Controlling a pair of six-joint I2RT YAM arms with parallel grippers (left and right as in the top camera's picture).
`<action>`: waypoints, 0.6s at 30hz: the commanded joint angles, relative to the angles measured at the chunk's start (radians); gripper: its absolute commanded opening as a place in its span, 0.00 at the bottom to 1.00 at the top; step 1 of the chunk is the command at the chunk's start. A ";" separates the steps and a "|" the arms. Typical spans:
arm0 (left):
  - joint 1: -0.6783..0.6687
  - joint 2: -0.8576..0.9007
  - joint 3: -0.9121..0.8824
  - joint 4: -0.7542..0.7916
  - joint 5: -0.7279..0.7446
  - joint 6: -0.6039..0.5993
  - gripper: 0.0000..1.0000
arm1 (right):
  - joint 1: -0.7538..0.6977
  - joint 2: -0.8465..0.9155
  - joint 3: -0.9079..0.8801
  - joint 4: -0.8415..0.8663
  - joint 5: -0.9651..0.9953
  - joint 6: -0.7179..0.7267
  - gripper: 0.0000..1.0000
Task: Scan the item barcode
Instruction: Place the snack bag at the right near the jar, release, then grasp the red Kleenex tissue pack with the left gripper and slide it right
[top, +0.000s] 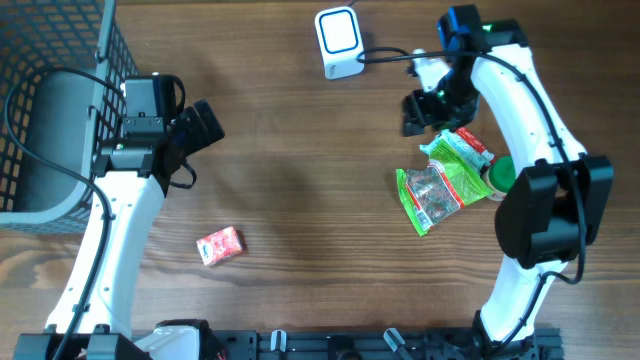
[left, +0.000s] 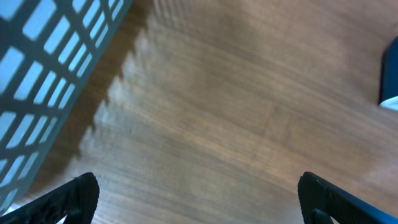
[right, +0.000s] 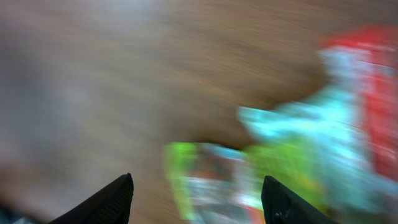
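Wire basket (top: 110, 40) is set at far left. Left claw (top: 205, 123) is spread wide over bare counter (top: 300, 180), nothing held. Small red packet (top: 220, 245) lies alone, lower left. White scanner (top: 338, 42) is placed at the top edge, cabled. Right claw (top: 425, 110) is seen apart and empty, just above the overlapped green snack packets (top: 440, 190); wrist view is blurred. Advised: one packet pinched by an edge, barcode left uncovered, faced to the scanner. Flat wood-grain surface; path to the scanner is unobstructed.

No legible text or label on the green snack packets (top: 440, 190), red packet (top: 220, 245) or scanner (top: 338, 42)
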 joint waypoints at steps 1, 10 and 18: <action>0.005 0.002 0.000 -0.019 0.154 -0.014 0.98 | 0.063 -0.015 0.009 0.003 -0.318 -0.085 0.71; 0.004 0.003 -0.186 -0.494 0.055 -0.339 0.33 | 0.081 -0.015 0.008 0.004 -0.280 -0.085 0.76; 0.002 0.003 -0.431 -0.183 0.217 -0.414 0.24 | 0.081 -0.015 0.008 0.000 -0.219 -0.085 0.77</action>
